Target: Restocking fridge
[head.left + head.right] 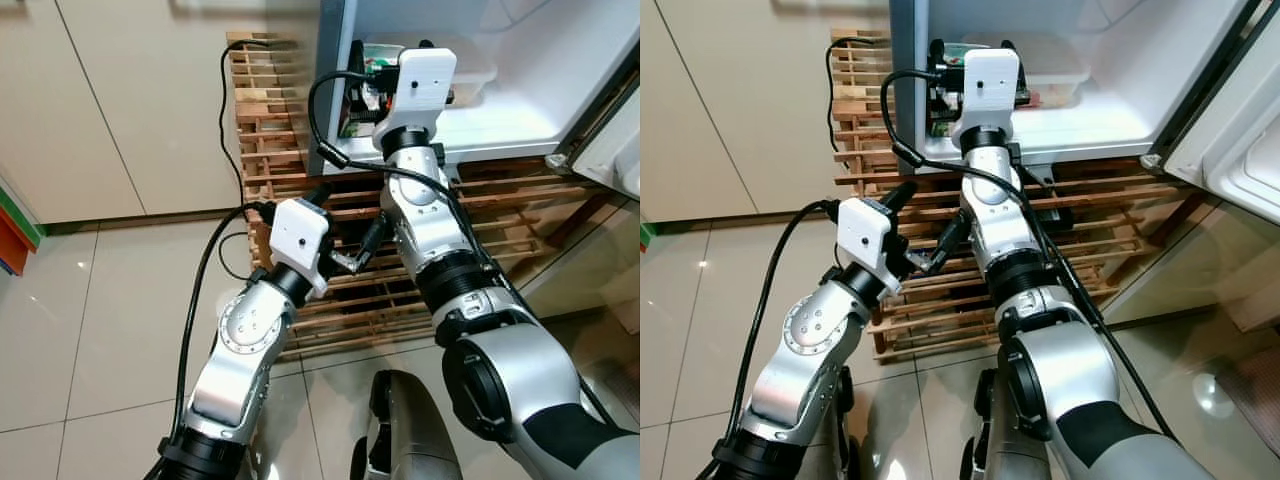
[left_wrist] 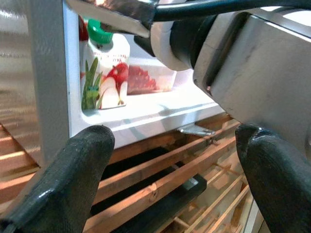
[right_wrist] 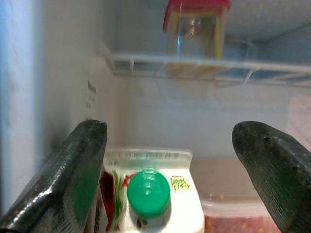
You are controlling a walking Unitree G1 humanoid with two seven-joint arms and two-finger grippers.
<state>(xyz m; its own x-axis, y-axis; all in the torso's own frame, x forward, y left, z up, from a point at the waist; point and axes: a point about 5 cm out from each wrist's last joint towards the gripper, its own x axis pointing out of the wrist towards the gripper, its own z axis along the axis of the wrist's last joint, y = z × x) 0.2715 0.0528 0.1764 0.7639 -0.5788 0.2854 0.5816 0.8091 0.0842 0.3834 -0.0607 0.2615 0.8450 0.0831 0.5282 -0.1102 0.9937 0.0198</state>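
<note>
The fridge (image 1: 520, 115) stands open on a wooden slatted rack (image 1: 275, 130). A white juice carton (image 3: 150, 196) with a green cap stands at the left front of the bottom shelf, also seen as the carton (image 2: 104, 73) from outside. My right arm reaches into the fridge. My right gripper (image 3: 170, 130) is open at the carton, fingers apart on either side and not touching it. My left gripper (image 2: 172, 136) is open and holds nothing, raised in front of the rack below the fridge.
A clear container (image 2: 148, 80) of red food sits beside the carton. A red-lidded jar (image 3: 197, 24) stands on the wire shelf (image 3: 204, 65) above. The fridge door (image 1: 615, 140) hangs open at the right. Cream cabinets (image 1: 130, 100) and tiled floor (image 1: 90, 330) lie to the left.
</note>
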